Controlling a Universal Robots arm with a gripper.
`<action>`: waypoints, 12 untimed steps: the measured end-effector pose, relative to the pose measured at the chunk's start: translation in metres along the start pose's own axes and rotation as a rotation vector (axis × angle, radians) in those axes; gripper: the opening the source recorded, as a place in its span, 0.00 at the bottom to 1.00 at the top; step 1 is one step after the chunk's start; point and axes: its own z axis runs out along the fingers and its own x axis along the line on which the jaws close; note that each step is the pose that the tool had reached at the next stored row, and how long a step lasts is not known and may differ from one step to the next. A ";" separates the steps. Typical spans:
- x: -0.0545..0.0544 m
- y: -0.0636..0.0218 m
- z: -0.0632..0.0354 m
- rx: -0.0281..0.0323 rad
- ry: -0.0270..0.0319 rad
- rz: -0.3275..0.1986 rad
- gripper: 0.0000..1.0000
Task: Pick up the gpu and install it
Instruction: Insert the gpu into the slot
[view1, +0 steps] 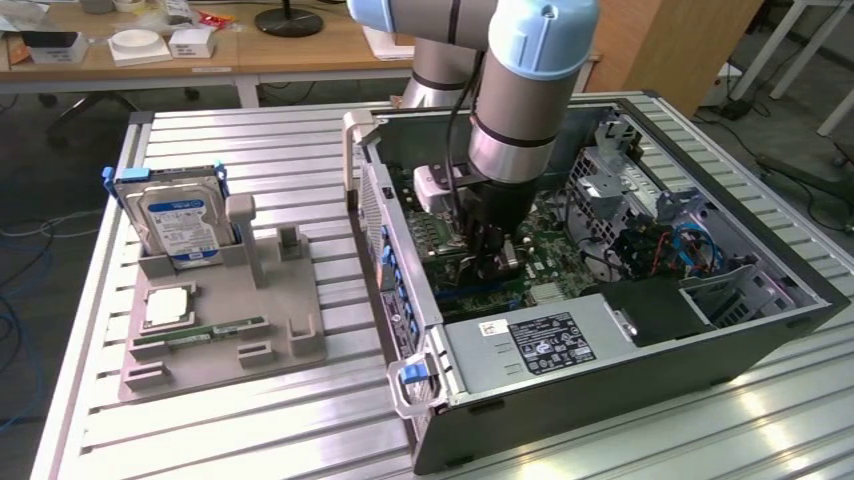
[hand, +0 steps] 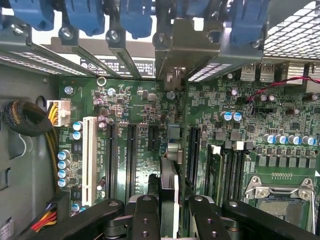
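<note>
Exterior view, arm: silver robot arm with pale blue joints (view1: 527, 90), reaching down into the case, wrist low over the board.
Case: open black computer tower (view1: 641, 390), lying on its side on the ribbed aluminium surface (view1: 240, 140); grey power supply box with a black label (view1: 534, 345) in its near corner.
Fingers: black metal fingers (hand: 146, 216), clamped on the gpu, one against each flat side.
Gpu: thin dark circuit card with a pale upper edge (hand: 169, 187), seen edge-on (a slim strip in the wrist view), held upright over the green motherboard (hand: 135, 100), just beside a long black expansion slot (hand: 193, 147); contact with any slot impossible to tell.
Bracket: silvery metal plate (hand: 175, 50) at the card's far end, close under the row of blue plastic latches (hand: 125, 15).
Board neighbours: white slot (hand: 89, 160) well to one side of the card; metal-framed processor socket (hand: 272, 197) to the other.
Cables: black-sleeved bundle with yellow wires (hand: 30, 120) at the board's edge, apart from the card.
Tray: grey moulded tray (view1: 267, 300) on the surface, at the exterior view's left of the case.
Tray contents: silver hard drive with a blue label (view1: 180, 225) standing upright; square silvery processor chip (view1: 170, 305) and narrow green memory stick (view1: 214, 330) lying flat.
</note>
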 end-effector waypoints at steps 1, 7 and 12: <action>0.000 -0.0006 0.0000 0.0001 -0.0001 0.000 0.27; 0.000 -0.0009 0.0000 0.0000 0.0002 0.000 0.27; 0.000 -0.0004 0.0002 0.0001 0.0000 0.001 0.27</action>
